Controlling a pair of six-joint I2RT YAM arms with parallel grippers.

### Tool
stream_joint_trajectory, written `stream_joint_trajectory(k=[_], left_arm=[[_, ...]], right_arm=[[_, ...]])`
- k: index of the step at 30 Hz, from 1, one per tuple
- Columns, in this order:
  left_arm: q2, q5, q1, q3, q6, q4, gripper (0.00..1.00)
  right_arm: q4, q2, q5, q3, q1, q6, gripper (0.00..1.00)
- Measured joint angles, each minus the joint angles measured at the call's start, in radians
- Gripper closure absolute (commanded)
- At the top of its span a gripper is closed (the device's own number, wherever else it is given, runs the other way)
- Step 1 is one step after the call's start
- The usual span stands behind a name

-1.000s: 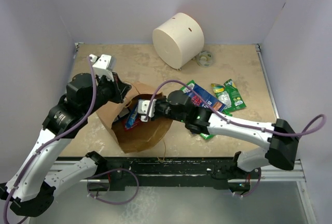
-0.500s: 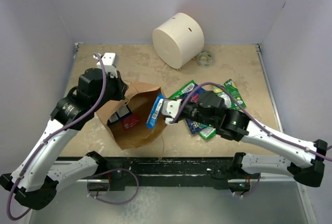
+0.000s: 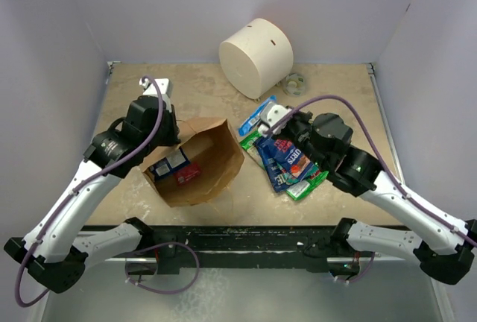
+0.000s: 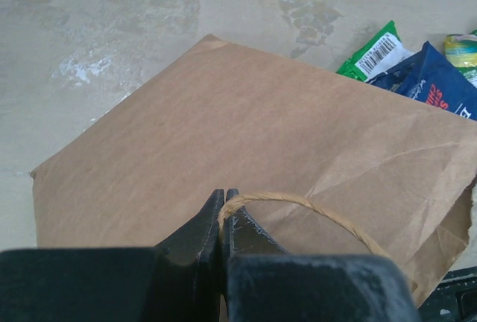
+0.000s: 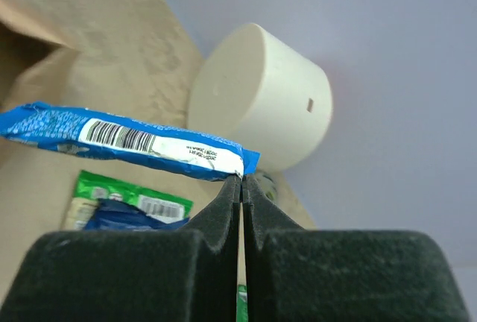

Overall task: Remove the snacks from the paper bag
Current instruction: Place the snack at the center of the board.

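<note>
The brown paper bag lies on its side, mouth toward the near right. Inside it I see a dark blue packet and a small red packet. My left gripper is shut on the bag's twisted handle at the bag's far left edge. My right gripper is shut on the end of a bright blue snack packet, held in the air above the pile of green and dark blue packets right of the bag.
A big white cylinder lies at the back centre, with a small clear tape roll beside it. Purple walls enclose the table on three sides. The arm bases and a black rail run along the near edge.
My right gripper has pulled the bright blue packet out of the bag's mouth and carried it right and back, over the packet pile. The left gripper has kept its hold on the handle.
</note>
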State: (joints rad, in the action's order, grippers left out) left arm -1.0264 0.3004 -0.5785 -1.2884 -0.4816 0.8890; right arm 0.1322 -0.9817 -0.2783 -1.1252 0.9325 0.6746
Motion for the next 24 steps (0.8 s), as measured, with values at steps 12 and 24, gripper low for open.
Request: stream_joint_trajectory(k=[12,24], left_arm=[[-0.006,0.029,0.000,-0.018,-0.016,0.026,1.00],[0.006,0.029,0.000,-0.021,-0.016,0.027,1.00]], right_arm=[[-0.077,-0.105,-0.113,0.140,-0.306,-0.190,1.00],[-0.092,-0.178,-0.131,0.394,-0.374,-0.334,1.00]])
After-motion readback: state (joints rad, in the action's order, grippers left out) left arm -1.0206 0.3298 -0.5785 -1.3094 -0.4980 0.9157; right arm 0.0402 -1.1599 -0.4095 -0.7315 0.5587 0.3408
